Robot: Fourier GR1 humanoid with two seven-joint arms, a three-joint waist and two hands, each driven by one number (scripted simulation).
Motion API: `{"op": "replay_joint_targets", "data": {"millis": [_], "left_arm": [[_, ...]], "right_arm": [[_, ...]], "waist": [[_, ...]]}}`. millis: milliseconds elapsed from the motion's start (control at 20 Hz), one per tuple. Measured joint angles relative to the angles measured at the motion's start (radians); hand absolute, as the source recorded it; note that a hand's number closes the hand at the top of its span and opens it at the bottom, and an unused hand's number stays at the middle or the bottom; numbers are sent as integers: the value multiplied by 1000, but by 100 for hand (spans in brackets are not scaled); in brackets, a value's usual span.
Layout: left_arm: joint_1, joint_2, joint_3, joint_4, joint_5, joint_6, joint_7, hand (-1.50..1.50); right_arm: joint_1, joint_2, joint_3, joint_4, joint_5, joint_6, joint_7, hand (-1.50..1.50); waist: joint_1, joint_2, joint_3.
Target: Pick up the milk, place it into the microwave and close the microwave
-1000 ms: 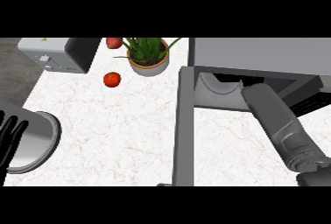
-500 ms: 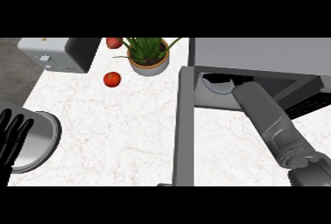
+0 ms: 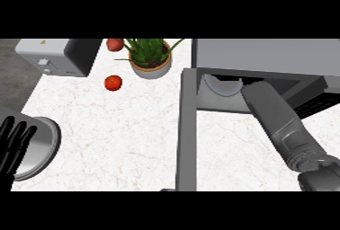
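Observation:
The microwave (image 3: 266, 54) stands at the back right with its grey door (image 3: 188, 134) swung open toward me. My right forearm (image 3: 282, 123) reaches from the lower right into the opening, and its hand is hidden under the microwave's top. A pale rounded shape (image 3: 222, 85) shows inside the opening, just left of the forearm; I cannot tell whether it is the milk. No milk carton is in plain sight. My left hand (image 3: 13, 146) rests open at the lower left edge, fingers up.
A round metal pan (image 3: 40, 148) lies at the left under my left hand. A grey toaster (image 3: 53, 56) stands at the back left. A potted plant (image 3: 149, 60) and two red fruits (image 3: 114, 83) (image 3: 115, 44) stand at the back middle.
My right forearm has swung left and deeper into the microwave's opening. My left hand has moved slightly right at the left edge.

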Motion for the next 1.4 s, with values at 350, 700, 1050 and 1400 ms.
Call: {"op": "replay_joint_targets", "data": {"millis": [350, 700, 1050, 1400], "left_arm": [[19, -24, -33, -20, -40, 4, -7, -150], [48, -38, -44, -36, -58, 6, -8, -150], [71, -45, -41, -38, -55, -1, -15, -150], [114, -58, -94, -75, -69, 18, -12, -150]], "right_arm": [[16, -20, -26, -13, -15, -10, -42, -150], [48, -62, -57, -29, -38, 51, -99, -150], [68, -58, -99, -55, -83, 190, -139, -150], [118, -34, -132, -105, -133, 307, -179, -150]], "waist": [[-9, 3, 2], [-16, 3, 3], [-22, -4, -1], [-34, -20, -7]]}}
